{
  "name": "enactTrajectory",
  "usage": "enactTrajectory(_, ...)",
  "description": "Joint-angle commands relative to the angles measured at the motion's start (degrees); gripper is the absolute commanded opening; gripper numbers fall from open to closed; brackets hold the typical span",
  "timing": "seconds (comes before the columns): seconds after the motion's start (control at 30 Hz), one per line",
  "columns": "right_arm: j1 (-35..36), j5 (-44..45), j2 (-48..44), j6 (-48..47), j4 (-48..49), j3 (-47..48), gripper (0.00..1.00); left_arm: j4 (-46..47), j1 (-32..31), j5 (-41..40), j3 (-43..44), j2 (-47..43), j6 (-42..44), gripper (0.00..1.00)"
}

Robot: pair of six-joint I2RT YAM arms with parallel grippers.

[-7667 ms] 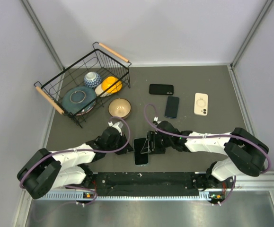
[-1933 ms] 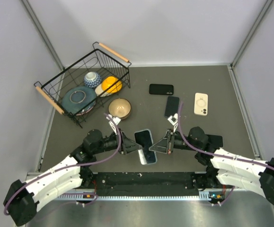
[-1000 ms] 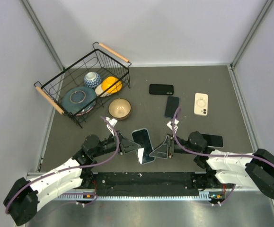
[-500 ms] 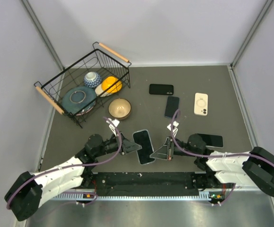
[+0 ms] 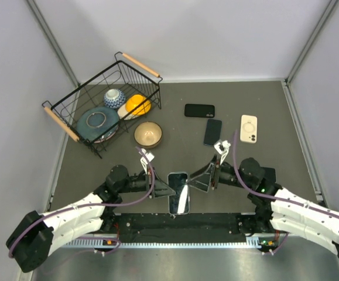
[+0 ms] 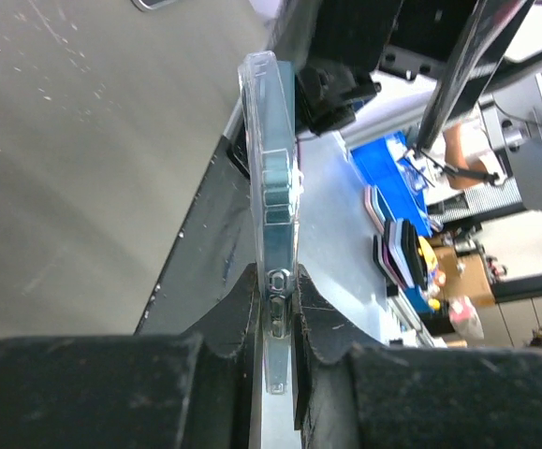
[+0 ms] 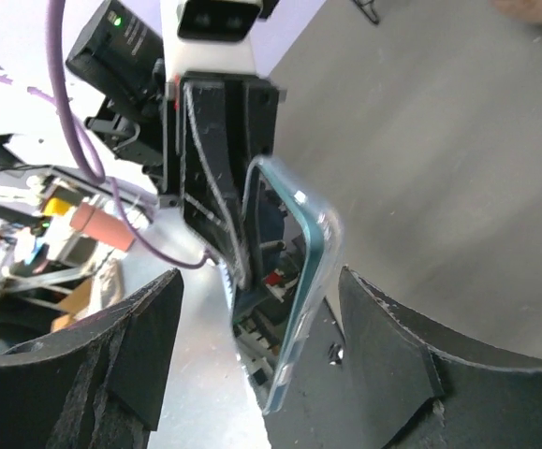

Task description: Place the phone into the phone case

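Note:
A phone with a teal edge sits inside a clear phone case, held well above the table near the front edge. In the left wrist view the case is seen edge-on, pinched between my left gripper's fingers. In the top view my left gripper is shut on the case's left side. My right gripper stands open just right of it. In the right wrist view the cased phone hangs between my right gripper's wide-apart fingers and touches neither.
A wire basket with dishes stands at the back left, with a tan bowl beside it. A black phone, a dark blue phone and a cream case lie at the back right. A black phone lies partly under my right arm.
My right gripper has opened and pulled back to the right, off the phone. The cased phone, still in my left gripper, has been lifted higher and turned straight, nearer the front edge.

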Motion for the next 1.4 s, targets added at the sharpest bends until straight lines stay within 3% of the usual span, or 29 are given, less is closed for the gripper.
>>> enactTrajectory(0.0, -0.2, 4.3, -0.5, -9.3, -16.0, 9.1, 0.68, 7.4, 0.0, 7.6, 3.1, 0.2, 1.0, 0.00)
enactTrajectory(0.17, -0.8, -0.6, 4.7, -9.4, -17.5, 13.0, 0.79, 9.4, 0.0, 9.5, 2.8, 0.3, 1.0, 0.00)
enactTrajectory(0.37, -0.8, -10.2, 11.0, -6.4, -9.9, 13.0, 0.70, 9.9, 0.0, 10.3, 3.0, 1.2, 0.9, 0.00)
enactTrajectory(0.57, -0.8, -10.6, 10.5, -3.6, -3.0, 10.6, 0.40, 6.5, 0.0, 8.5, 3.5, 2.8, 2.3, 0.00)
enactTrajectory(0.6, -0.8, -9.6, 9.9, -3.0, -2.1, 10.0, 0.29, 2.5, 0.0, 7.1, 3.8, 3.2, 3.1, 0.00)
enactTrajectory(0.67, -0.8, -7.7, 8.9, -2.4, -1.7, 8.7, 0.16, 0.1, 0.0, 6.2, 4.7, 4.4, 4.6, 0.00)
enactTrajectory(0.7, -0.8, -6.0, 8.2, -2.7, -2.4, 8.6, 0.03, -1.4, 0.0, 5.7, 5.0, 4.9, 4.9, 0.00)
enactTrajectory(0.73, -0.8, -5.3, 8.0, -3.0, -4.4, 8.8, 0.00, -2.4, 0.0, 5.2, 5.6, 6.2, 5.3, 0.00)
enactTrajectory(0.9, 0.0, -2.7, 8.7, -6.9, -9.9, 11.1, 0.00, -7.4, 0.0, 2.8, 7.0, 10.5, 7.5, 0.00)
enactTrajectory(1.03, 0.3, -1.6, 9.1, -8.1, -11.1, 12.1, 0.00, -5.7, 0.0, 2.4, 6.4, 12.0, 6.0, 0.00)
enactTrajectory(1.07, 0.3, -1.4, 9.2, -7.9, -11.4, 12.1, 0.07, -1.9, 0.0, 3.4, 6.0, 11.9, 5.2, 0.00)
enactTrajectory(1.1, 0.3, -1.5, 9.3, -7.2, -11.0, 11.9, 0.21, -0.1, 0.0, 3.8, 5.5, 11.7, 4.2, 0.00)
enactTrajectory(1.17, 0.2, -5.1, 9.4, -4.0, -7.2, 9.9, 0.28, 2.4, 0.0, 4.4, 4.7, 10.9, 2.8, 0.00)
enactTrajectory(1.2, 0.1, -6.3, 9.4, -2.3, -0.6, 7.4, 0.31, 2.4, 0.0, 3.9, 4.6, 10.5, 2.7, 0.00)
enactTrajectory(1.33, 0.2, -7.6, 9.2, 4.5, 8.6, 3.5, 0.29, 2.9, 0.0, 1.9, 3.6, 8.1, 2.2, 0.00)
enactTrajectory(1.37, 0.2, -7.0, 9.1, 4.8, 8.8, 3.3, 0.13, 3.0, 0.0, 1.7, 3.4, 7.9, 1.8, 0.00)
